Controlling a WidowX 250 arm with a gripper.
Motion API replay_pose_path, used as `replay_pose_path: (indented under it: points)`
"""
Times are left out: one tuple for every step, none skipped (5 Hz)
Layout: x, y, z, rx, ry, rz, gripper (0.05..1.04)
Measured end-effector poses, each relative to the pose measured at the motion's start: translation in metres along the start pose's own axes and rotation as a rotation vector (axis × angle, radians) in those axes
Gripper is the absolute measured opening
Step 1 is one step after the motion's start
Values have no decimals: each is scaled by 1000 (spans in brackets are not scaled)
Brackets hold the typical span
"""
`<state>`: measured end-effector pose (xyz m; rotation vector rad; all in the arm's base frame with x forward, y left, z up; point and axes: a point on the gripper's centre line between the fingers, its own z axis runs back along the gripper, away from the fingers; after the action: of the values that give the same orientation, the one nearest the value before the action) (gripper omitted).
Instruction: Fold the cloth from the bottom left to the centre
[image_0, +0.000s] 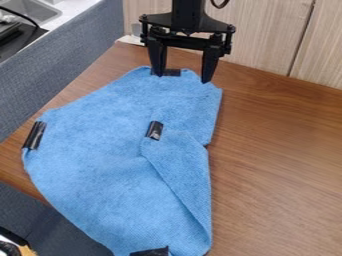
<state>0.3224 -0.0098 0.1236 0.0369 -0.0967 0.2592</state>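
A blue cloth (107, 150) lies over the left part of the wooden table, its lower left side reaching past the table edge. Its right side is folded inward, with a black taped corner (154, 130) lying near the cloth's middle. Other black tape patches are at the left corner (35, 135), at the bottom corner (150, 251) and at the top edge. The black gripper (182, 76) hangs over the cloth's top edge, fingers pointing down and spread apart, open, with nothing visible held between them.
The brown wooden table (280, 165) extends to the right of the cloth. Behind it stands a light wood-panelled wall (267, 35). A grey-blue partition (60, 70) runs along the left, with a sink (33, 10) beyond it at the upper left.
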Motion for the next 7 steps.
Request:
replay_pose_path:
  points:
    - [-3, -1, -9, 3, 31, -2, 1000]
    - [-14, 14, -12, -29, 66, 45, 1000]
    - [-15, 33, 4, -68, 53, 111, 1000]
    - [-13, 65, 3, -74, 45, 205, 1000]
    - [-13, 95, -9, -77, 33, 250, 1000]
    - [-17, 124, -35, -30, 57, 295, 1000]
    - [-21, 142, -48, 14, 49, 336, 1000]
